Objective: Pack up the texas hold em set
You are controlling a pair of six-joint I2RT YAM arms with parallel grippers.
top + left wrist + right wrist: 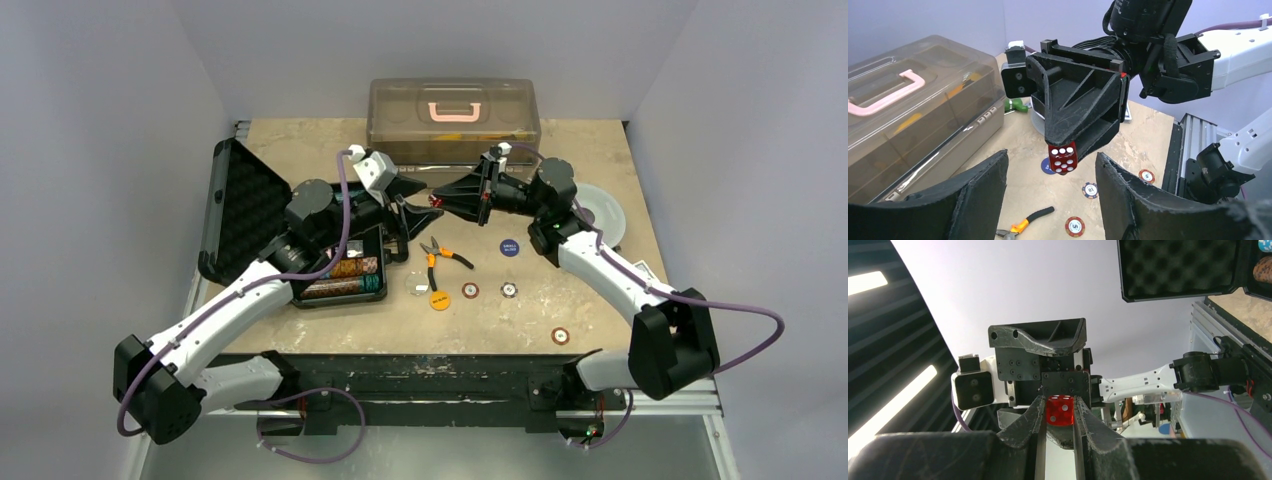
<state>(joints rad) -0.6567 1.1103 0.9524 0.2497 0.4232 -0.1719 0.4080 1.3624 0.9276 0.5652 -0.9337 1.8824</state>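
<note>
Over table, right gripper with die, opposite left gripper

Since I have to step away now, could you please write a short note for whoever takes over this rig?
Right pincer: shut on the small red translucent die, held in the air.
Left pincer: open and empty, facing the die; a hand-over looks likely.
Small black plastic briefcase: lying open at the left of the tan table, with rows of teal and brown poker chips in its tray.
Done: those chip rows are packed.
Left: put in the die, the loose round chips lying on the table right of the case, and the blue disc and the yellow disc, then shut the lid.
</note>
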